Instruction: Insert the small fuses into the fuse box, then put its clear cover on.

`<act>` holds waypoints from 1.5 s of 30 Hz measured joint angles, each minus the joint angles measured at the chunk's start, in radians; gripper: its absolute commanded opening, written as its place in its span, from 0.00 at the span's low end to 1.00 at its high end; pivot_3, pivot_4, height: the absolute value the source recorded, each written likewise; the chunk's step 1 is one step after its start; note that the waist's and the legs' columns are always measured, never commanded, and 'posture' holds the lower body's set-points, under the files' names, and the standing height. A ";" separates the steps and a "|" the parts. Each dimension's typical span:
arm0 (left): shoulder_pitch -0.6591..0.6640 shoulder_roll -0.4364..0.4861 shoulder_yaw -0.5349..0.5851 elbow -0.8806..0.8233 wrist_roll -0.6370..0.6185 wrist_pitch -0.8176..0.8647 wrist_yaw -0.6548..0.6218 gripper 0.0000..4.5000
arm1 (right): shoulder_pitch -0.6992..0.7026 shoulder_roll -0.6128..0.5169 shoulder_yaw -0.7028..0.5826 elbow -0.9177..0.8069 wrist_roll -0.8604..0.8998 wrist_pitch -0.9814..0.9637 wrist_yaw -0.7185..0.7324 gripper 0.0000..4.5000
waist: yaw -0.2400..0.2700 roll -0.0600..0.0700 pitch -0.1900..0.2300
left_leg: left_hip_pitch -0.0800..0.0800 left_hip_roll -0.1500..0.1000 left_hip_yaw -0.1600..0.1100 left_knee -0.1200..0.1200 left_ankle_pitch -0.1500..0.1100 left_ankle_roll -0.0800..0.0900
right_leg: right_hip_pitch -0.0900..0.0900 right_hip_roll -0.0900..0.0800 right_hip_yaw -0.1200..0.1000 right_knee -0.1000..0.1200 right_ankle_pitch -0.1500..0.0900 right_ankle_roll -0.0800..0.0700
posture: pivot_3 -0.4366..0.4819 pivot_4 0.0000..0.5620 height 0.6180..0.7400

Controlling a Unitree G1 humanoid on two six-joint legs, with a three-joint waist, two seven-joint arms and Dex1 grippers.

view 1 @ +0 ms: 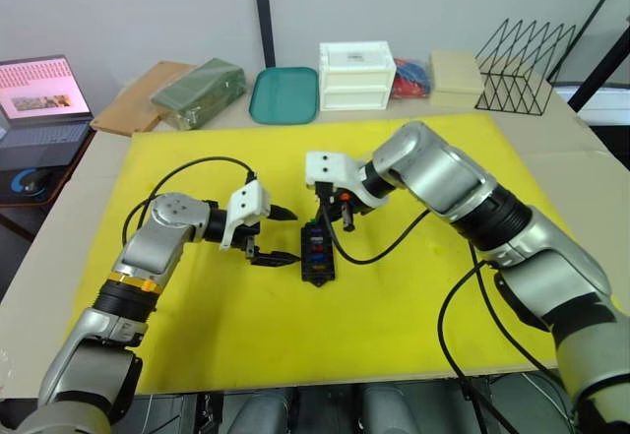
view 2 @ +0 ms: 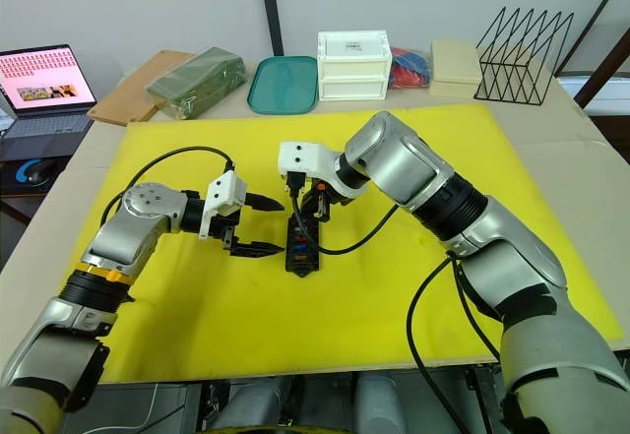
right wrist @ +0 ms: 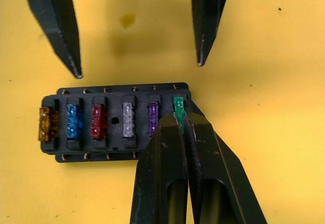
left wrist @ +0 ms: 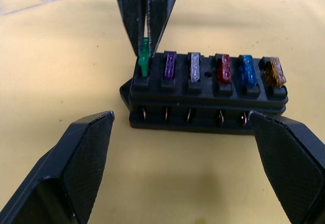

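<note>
While the right gripper [right wrist: 184, 125] pinches the green fuse [left wrist: 144, 61] at the fuse box [left wrist: 203, 99] end slot, press straight down; left gripper [left wrist: 183, 148] waits spread.

Table [view 1: 581, 173] carries yellow mat [view 1: 394, 286] (fuse box [view 1: 317, 254] on it), teal tray [view 1: 283, 94].

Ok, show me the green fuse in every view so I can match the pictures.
Head views: too small to pick out; it sits at the fuse box end under the right gripper.
Left wrist: green fuse, pinched, end slot.
Right wrist, same slot.
Shared landmark: purple fuse beside it.
</note>
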 measured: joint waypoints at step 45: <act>0.009 -0.009 0.000 -0.005 0.018 -0.013 0.040 1.00 | 0.038 0.031 -0.015 0.035 -0.116 -0.091 0.039 0.30 | 0.000 0.000 0.000 | 0.000 0.000 0.000 0.000 0.000 0.000 | 0.000 0.000 0.000 0.000 0.000 0.000 | 0.48 0.27 1.00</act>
